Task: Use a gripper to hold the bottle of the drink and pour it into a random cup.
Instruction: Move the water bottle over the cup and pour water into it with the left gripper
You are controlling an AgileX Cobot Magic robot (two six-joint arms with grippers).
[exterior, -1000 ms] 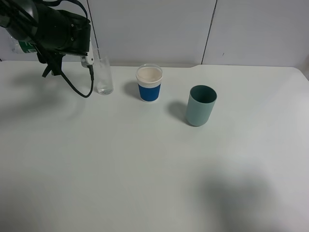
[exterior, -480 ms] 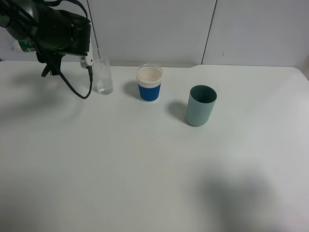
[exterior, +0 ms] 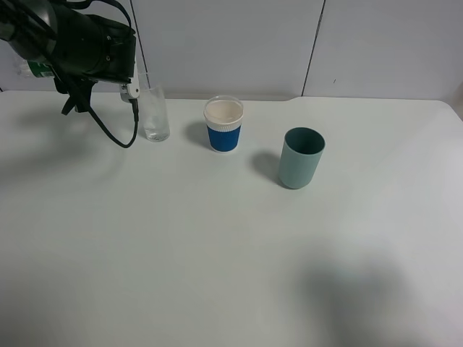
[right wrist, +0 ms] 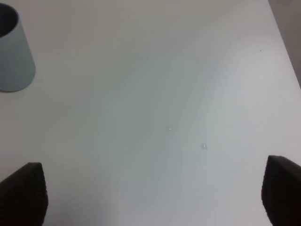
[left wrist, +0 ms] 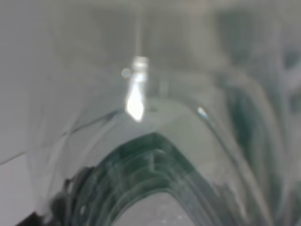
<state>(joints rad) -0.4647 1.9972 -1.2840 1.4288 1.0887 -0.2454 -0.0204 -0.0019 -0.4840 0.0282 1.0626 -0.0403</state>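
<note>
Barely anything has moved in the last second: the left gripper [exterior: 94, 47] stays raised in the upper left of the overhead frame, closed tight on the bottle of the drink [exterior: 37, 70], of which only a sliver of green label shows behind the black arm. Up close, the left wrist camera is filled by blurred clear plastic and dark green label [left wrist: 141, 169]. Just right of the arm stands the tall clear glass [exterior: 154, 114]; whether it holds liquid cannot be told. Further right on the white table [exterior: 217, 253] are a blue-sleeved paper cup [exterior: 223, 126], pale inside, and a teal-green plastic cup [exterior: 300, 157]. The right gripper [right wrist: 150, 197] hangs with fingers [right wrist: 23, 193] spread wide, holding nothing.
</note>
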